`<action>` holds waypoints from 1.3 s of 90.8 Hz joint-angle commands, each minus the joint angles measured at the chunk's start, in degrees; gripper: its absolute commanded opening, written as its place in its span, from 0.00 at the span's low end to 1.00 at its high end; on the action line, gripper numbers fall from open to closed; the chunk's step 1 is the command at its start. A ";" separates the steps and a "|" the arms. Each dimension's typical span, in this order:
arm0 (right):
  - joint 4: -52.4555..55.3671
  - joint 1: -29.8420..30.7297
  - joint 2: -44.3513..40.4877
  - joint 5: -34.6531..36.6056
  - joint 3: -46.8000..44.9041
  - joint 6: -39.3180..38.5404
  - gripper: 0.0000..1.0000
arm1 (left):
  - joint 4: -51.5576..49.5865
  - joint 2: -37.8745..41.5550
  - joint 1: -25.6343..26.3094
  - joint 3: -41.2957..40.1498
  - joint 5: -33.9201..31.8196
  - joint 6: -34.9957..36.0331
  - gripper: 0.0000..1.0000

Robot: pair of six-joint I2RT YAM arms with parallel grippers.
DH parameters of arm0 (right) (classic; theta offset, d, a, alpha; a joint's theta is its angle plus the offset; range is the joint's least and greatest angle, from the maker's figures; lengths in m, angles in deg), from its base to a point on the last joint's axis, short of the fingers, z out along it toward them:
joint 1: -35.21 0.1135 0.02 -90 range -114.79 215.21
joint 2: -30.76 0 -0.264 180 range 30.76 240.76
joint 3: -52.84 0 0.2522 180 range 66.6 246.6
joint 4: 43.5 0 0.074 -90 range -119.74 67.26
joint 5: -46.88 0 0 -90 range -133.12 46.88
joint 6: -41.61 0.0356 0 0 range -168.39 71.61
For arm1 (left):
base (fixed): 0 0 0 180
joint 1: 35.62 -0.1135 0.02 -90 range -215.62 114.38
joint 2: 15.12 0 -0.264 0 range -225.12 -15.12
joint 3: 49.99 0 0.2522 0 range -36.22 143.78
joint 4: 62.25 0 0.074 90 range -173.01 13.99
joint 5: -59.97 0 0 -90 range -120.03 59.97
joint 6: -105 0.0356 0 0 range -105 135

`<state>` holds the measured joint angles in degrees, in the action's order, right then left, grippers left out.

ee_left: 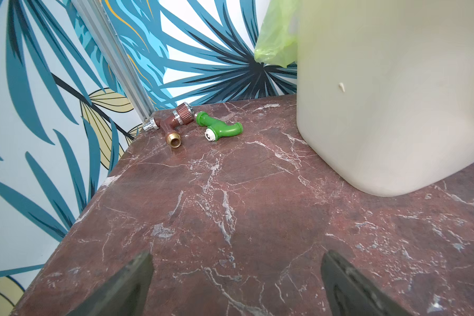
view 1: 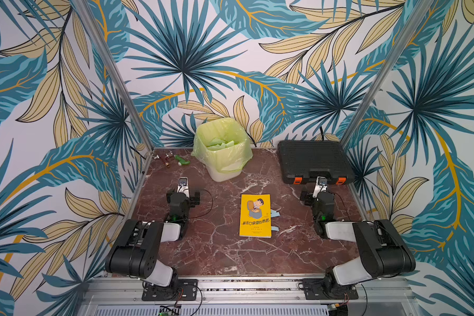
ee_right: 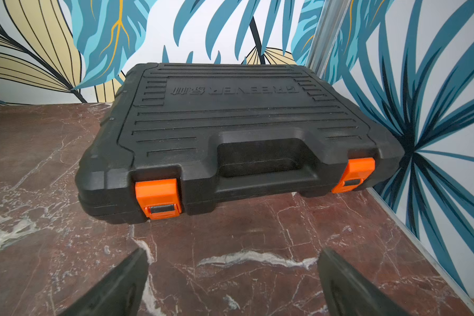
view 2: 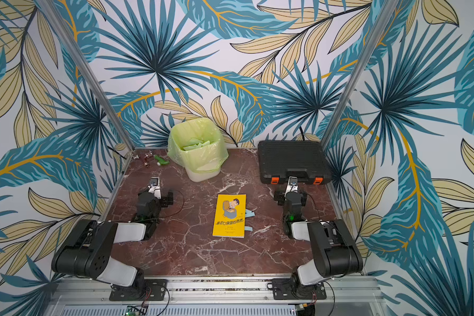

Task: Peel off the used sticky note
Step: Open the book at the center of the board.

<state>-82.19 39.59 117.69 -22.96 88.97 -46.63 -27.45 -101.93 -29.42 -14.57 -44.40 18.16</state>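
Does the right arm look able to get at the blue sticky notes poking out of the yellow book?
Probably yes: the sticky notes jut from the side of the book facing the open right pincer, only bare table between.

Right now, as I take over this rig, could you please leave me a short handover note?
Left gripper: jaws open, empty, near the bin.
Right gripper: jaws open, empty, facing the black case.
Yellow book lies closed mid-table between the arms; pale blue sticky notes poke out of its edge on the right arm's side.
Done: nothing yet; neither arm touches the book. Paper scraps lie in the bin.
Left: grip a note and peel it off.
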 commanded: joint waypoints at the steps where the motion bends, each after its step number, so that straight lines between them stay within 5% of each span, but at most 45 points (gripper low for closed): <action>1: -0.81 -0.16 0.03 0.84 -0.84 0.71 1.00 | 0.18 -0.34 -0.47 0.94 -0.50 -0.26 1.00; 54: -1.01 -0.16 -0.10 0.75 -0.96 0.53 1.00 | 0.21 -0.24 -0.42 0.87 -0.58 -0.26 1.00; 73: 2.64 0.05 -2.89 -7.16 0.42 -3.11 1.00 | -6.59 7.98 -0.11 0.76 -4.93 -2.01 1.00; 91: 27.65 1.82 -12.32 -14.78 9.97 -4.00 0.99 | -22.20 17.38 3.07 4.95 -6.21 -3.07 1.00; 118: 52.52 2.89 -14.77 -36.23 19.66 16.94 0.99 | -41.19 22.29 6.63 12.00 -1.86 -11.59 1.00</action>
<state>-45.66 41.95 102.22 -49.34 105.89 -40.99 -56.85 -80.88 -23.95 -4.45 -49.21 11.69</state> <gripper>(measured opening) 0.994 0.999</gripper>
